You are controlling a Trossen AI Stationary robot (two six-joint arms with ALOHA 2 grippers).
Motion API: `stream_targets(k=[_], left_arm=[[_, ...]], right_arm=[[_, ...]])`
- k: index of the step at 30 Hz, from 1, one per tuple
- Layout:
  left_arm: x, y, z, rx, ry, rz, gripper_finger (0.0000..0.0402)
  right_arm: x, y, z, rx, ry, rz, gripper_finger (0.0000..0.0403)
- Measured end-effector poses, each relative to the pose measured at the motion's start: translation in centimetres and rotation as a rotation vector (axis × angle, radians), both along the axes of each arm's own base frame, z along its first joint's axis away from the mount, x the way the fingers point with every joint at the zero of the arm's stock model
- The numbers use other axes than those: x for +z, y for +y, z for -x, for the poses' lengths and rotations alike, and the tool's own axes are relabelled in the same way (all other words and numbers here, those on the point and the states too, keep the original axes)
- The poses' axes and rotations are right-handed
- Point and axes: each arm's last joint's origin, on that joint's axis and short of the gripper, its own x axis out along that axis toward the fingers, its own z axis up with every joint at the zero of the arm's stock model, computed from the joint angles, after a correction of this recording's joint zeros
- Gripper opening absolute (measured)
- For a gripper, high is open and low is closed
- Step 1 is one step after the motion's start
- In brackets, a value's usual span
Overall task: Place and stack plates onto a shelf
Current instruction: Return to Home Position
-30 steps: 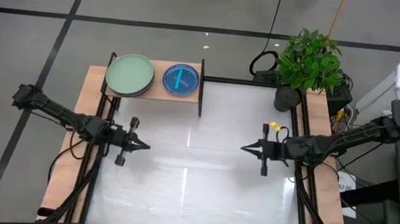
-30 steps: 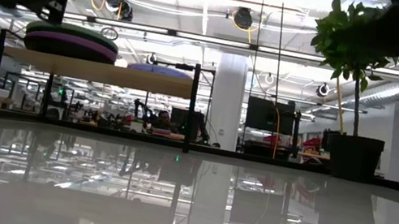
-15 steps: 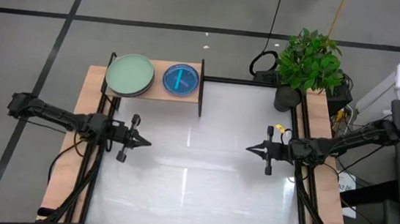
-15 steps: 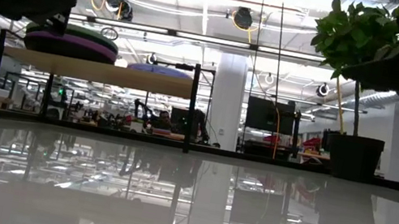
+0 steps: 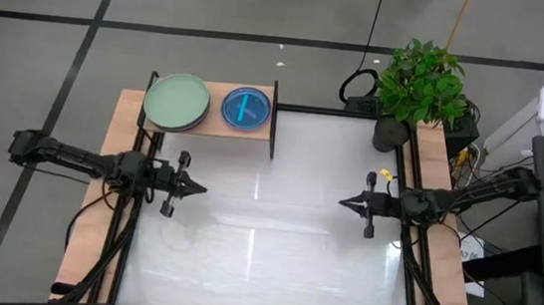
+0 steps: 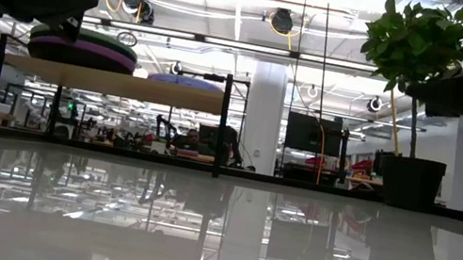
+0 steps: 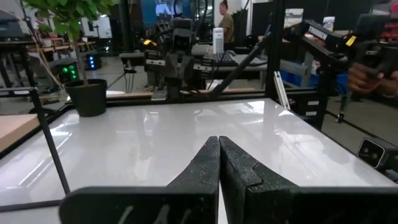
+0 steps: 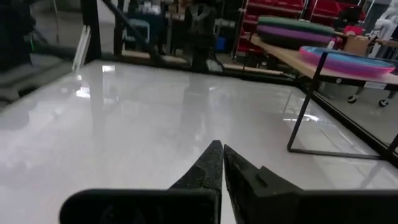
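The light-wood shelf (image 5: 210, 119) stands on black posts at the table's far left corner. On it sits a stack of large plates with a sage-green plate (image 5: 177, 101) on top and purple and black rims (image 6: 83, 48) below it. Beside that is a stack of small plates with a cyan plate (image 5: 246, 108) on top; pink and cyan edges (image 8: 348, 61) show in the right wrist view. My left gripper (image 5: 200, 191) hovers shut over the table's left side. My right gripper (image 5: 342, 203) hovers shut over the right side. Each holds nothing.
A potted plant (image 5: 418, 87) stands at the table's far right corner. The glossy white tabletop (image 5: 263, 242) lies between the two arms. The shelf's black posts (image 5: 272, 138) stand on the far left part of the table. Cables and equipment lie beyond the right edge.
The right arm has drawn back from the middle: the left gripper has barely moved, the right gripper has moved toward the right edge. Both stayed shut. The plates have not moved.
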Motion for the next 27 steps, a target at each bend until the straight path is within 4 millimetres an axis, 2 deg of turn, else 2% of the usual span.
stream_targets(k=[20,27], left_arm=[[1.0,0.0,1.7,-0.05,-0.101,0.01,0.0001],[0.7,0.3,2.1,0.021,-0.079,0.008,0.0001]], right_arm=[[0.4,-0.3,1.0,-0.001,-0.035,-0.033,0.0],[0.7,-0.4,1.3,0.001,-0.066,-0.016,0.0]])
